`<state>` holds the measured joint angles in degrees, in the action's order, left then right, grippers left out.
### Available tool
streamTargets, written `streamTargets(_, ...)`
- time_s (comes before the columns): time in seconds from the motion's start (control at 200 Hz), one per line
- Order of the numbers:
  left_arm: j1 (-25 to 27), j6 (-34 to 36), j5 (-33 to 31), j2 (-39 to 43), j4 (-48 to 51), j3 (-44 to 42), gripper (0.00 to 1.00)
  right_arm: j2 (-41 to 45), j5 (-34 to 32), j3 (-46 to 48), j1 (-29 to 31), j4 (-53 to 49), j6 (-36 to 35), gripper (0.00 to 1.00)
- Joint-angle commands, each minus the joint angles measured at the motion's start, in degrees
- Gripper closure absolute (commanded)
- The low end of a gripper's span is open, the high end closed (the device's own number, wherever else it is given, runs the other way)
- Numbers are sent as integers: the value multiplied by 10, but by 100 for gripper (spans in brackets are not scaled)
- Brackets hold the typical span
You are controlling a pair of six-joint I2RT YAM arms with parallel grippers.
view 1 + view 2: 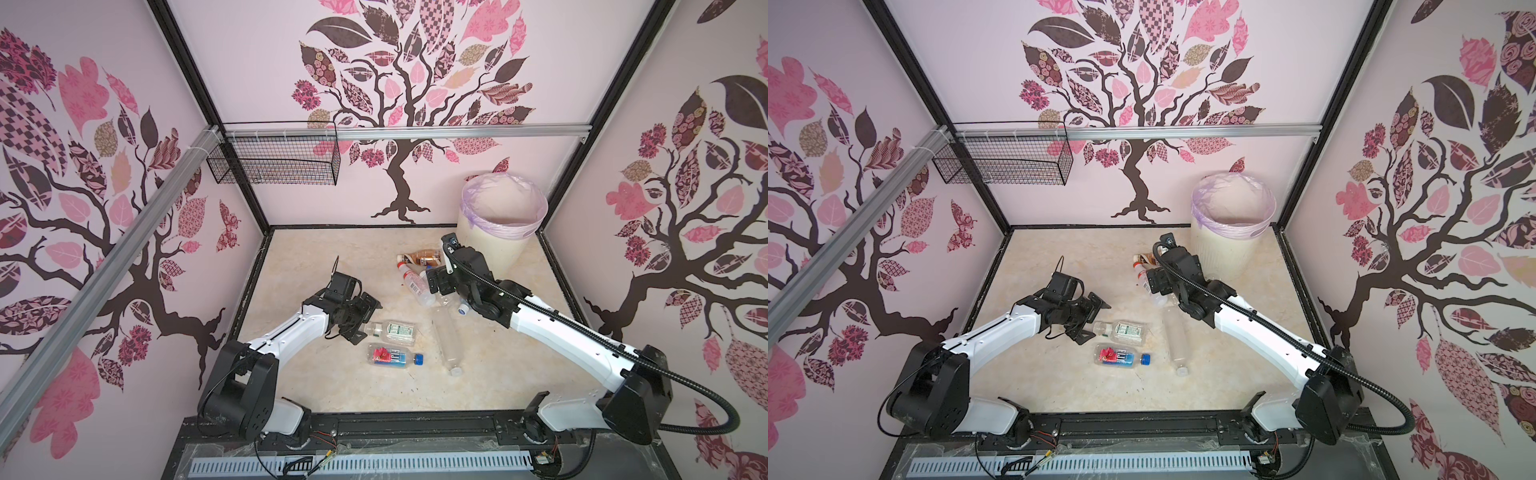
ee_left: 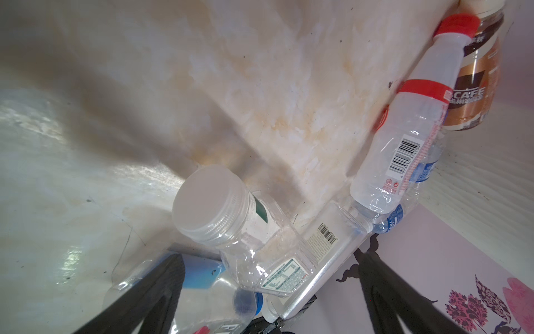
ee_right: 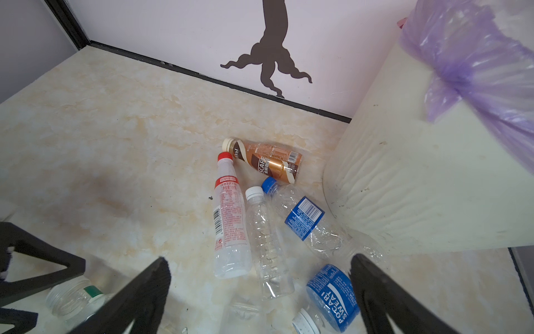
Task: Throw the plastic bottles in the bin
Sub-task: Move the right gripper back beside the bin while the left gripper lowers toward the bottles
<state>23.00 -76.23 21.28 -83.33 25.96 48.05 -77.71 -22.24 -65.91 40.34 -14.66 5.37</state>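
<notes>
Marbled tabletop [image 1: 332, 257]: only top views show the Fiji bottle [image 1: 395, 356] whole.

Your left gripper [image 1: 1093, 318] sits low over the marble table [image 1: 1059, 382], jaws spread, just beside the cap end of a green-labelled bottle [image 1: 1125, 331]. Near it lies a blue-capped bottle [image 1: 1121, 357], and beside both a long clear bottle [image 1: 1176, 343]. Your right gripper [image 1: 1154, 283] hangs over a cluster near the bin [image 1: 1223, 253] — a red-capped bottle [image 1: 1142, 275] and a brown bottle [image 1: 1148, 258], both partly hidden by the arm. The bin stands in the far right corner, its lilac bag [image 1: 1233, 226] folded over the rim.
</notes>
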Motion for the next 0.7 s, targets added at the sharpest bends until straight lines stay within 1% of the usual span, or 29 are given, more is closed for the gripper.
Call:
streamTargets(0.0,4,19,10,-27,-4,11,2,27,4,5,2,9,10,0)
streamTargets(0.255,11,51,11,-84,-7,64,2,32,4,8,1,9,9,0)
streamTargets(0.49,23,51,11,-133,-19,118,2,32,4,15,2,13,10,0)
streamTargets(0.695,49,51,7,-178,-22,196,2,31,7,14,2,15,11,1)
